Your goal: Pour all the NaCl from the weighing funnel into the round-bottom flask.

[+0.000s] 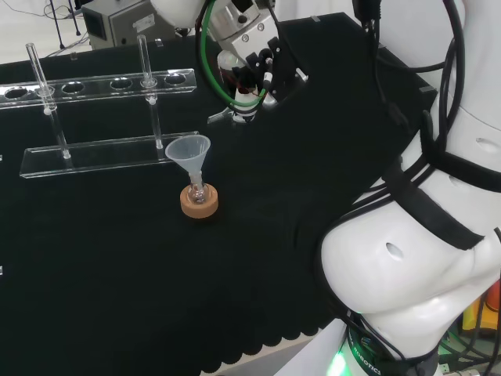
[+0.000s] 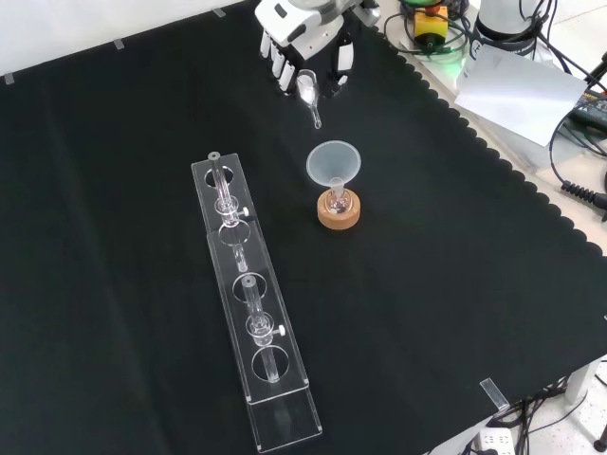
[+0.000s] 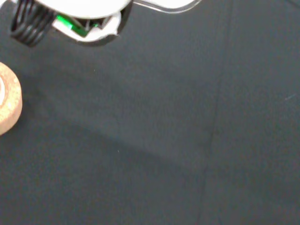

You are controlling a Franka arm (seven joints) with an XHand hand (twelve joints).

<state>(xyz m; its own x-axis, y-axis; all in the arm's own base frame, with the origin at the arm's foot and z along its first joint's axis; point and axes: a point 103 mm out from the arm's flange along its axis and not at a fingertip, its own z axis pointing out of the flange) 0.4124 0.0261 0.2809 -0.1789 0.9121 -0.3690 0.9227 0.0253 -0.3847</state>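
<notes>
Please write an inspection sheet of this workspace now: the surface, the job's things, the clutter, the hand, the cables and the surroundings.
Surface: black cloth, scalloped edge.
Job's things: weighing funnel in the hand, spout nearly level; small flask on a cork ring, clear funnel in its neck.
Clutter: clear rack with glass tubes.
Hand: hand curled round the weighing funnel, apart from the flask.
Cables: green and black cables at the wrist.
Surroundings: grey device behind the bench.
</notes>
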